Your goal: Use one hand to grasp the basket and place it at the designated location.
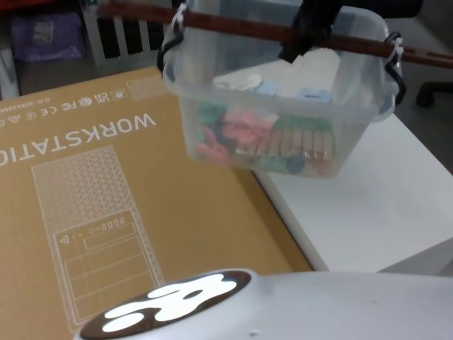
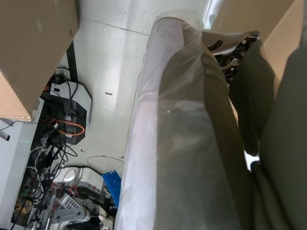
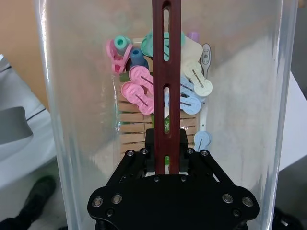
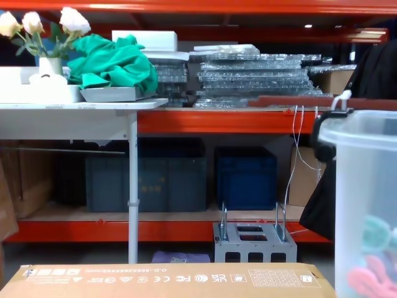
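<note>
The basket [image 1: 283, 134] is a translucent whitish tub hanging in the air above the seam between the cardboard box and the white table. Pastel clothes pegs [image 1: 241, 131] lie in its bottom. Its reddish-brown handle [image 1: 241, 25] stands up across the rim, and my right gripper [image 1: 311, 32] is shut on it from above. The right wrist view looks straight down the handle [image 3: 166, 72], with the right gripper [image 3: 167, 160] clamped on it and the pegs [image 3: 139, 91] below. The basket's wall [image 4: 366, 198] fills the chest view's right edge. My left arm hangs low beside the box.
A large flat cardboard box [image 1: 141, 198] printed WORKSTATION lies at the left, a white table [image 1: 375, 212] at the right. Across the room stand an orange rack with dark blue crates [image 4: 245, 177] and a white table [image 4: 74, 104] with flowers. Cables [image 2: 57, 134] clutter the floor.
</note>
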Controlling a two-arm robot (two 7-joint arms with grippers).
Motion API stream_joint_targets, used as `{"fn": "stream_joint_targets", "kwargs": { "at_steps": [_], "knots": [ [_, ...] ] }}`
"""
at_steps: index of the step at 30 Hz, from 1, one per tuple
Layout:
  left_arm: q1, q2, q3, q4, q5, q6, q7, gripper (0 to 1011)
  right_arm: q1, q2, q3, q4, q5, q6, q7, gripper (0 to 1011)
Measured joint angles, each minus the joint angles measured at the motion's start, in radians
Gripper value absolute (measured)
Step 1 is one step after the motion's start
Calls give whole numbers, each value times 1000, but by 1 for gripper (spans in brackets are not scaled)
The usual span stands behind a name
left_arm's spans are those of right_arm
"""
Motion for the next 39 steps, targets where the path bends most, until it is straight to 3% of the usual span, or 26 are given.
{"fn": "stream_joint_targets", "kwargs": {
  "at_steps": [7, 21, 29, 39],
  "knots": [
    [0, 0, 0, 0, 0, 0, 0, 0, -13, 14, -5, -88, 12, -89, -19, 237],
    [0, 0, 0, 0, 0, 0, 0, 0, -26, -11, -33, -229, -4, -168, -68, 237],
    [0, 0, 0, 0, 0, 0, 0, 0, -41, -49, -68, -282, -50, -179, -100, 237],
    [0, 0, 0, 0, 0, 0, 0, 0, -94, -129, -142, -315, -156, -170, -155, 237]
  ]
}}
